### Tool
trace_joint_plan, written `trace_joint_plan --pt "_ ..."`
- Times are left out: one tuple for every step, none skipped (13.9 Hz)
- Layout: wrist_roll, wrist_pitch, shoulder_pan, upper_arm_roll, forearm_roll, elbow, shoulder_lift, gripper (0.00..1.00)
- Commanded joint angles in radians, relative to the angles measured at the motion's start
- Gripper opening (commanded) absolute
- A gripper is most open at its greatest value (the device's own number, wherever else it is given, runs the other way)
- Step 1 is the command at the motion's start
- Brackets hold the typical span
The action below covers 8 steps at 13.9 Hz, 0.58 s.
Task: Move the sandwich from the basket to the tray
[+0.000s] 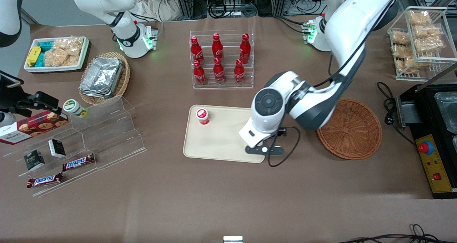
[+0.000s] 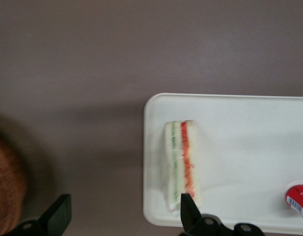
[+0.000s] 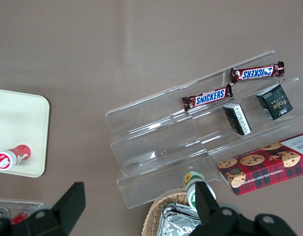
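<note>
- Front view: the gripper (image 1: 264, 149) hangs over the edge of the tray (image 1: 217, 143) that faces the basket (image 1: 350, 128). The basket shows only bare wicker. The arm hides the sandwich here. A red-capped cup (image 1: 202, 116) stands on the tray, well apart from the gripper.
- Left wrist view: the sandwich (image 2: 181, 164) lies on the tray (image 2: 239, 142), near the tray's edge. The gripper (image 2: 124, 210) is spread wide and holds nothing; one finger (image 2: 188, 206) overlaps the sandwich's end, but is well above it.
- Step in hand, as judged: release complete. The next move calls for carrying on away from the tray, already well clear of the sandwich.
- Right wrist view: tray corner and the cup (image 3: 11, 156); nothing obstructs.
</note>
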Motion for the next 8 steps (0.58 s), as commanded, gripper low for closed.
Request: trace_joint_plan --pt "0.003 -0.09 0.028 -0.006 0.003 0.001 -0.11 1.0" --pt "0.003 -0.11 0.046 -0.005 0.0 -0.001 -0.138 1.0" --pt "0.003 -0.131 0.072 -0.008 -0.013 -0.002 -0.158 1.0" --pt "0.013 -0.154 0.092 -0.008 -0.04 -0.002 -0.179 1.0" --pt "0.068 -0.17 0.127 -0.008 -0.066 -0.001 -0.198 1.0" --pt "0.137 -0.177 0.158 -0.005 -0.091 -0.001 -0.215 1.0" --pt "0.192 -0.176 0.192 0.003 -0.141 -0.001 -0.247 1.0" --pt "0.241 -0.173 0.204 0.047 -0.184 -0.005 -0.277 1.0"
